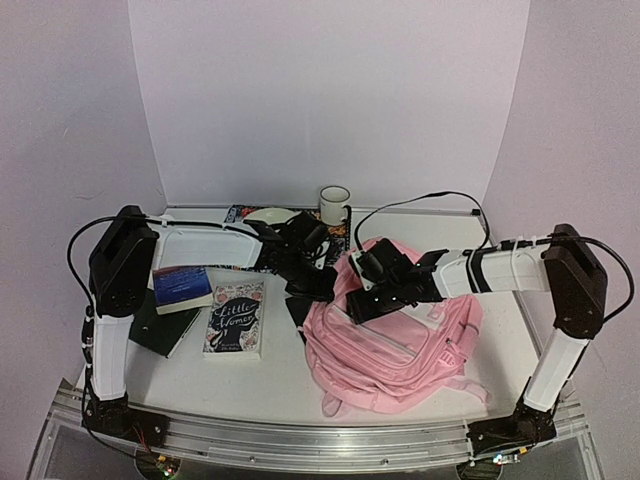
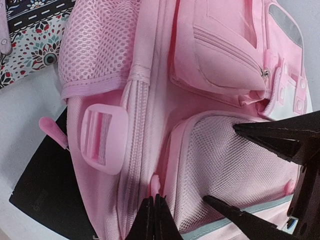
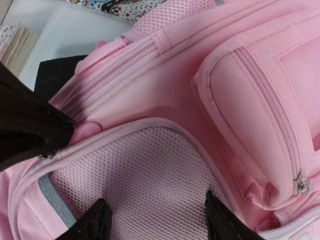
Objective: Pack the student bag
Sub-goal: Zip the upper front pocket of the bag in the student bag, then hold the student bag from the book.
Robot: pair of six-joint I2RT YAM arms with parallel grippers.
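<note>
The student bag (image 1: 400, 340) lies flat beneath both sets of fingers, its main zip (image 2: 134, 150) looking closed. The left gripper (image 2: 154, 201) is pinched tight, apparently on the small pink zip tab (image 2: 155, 183) at its tips. The right gripper (image 3: 157, 205) stands spread, straddling the mesh pocket (image 3: 145, 165). It's the opening step, I'd say. Next comes a steady pull along the zip while the right steadies the fabric.

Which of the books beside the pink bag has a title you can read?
The dark floral book reading Little Women, lying between the bag and the other two. The blue book and the dark green book show no readable title.
</note>
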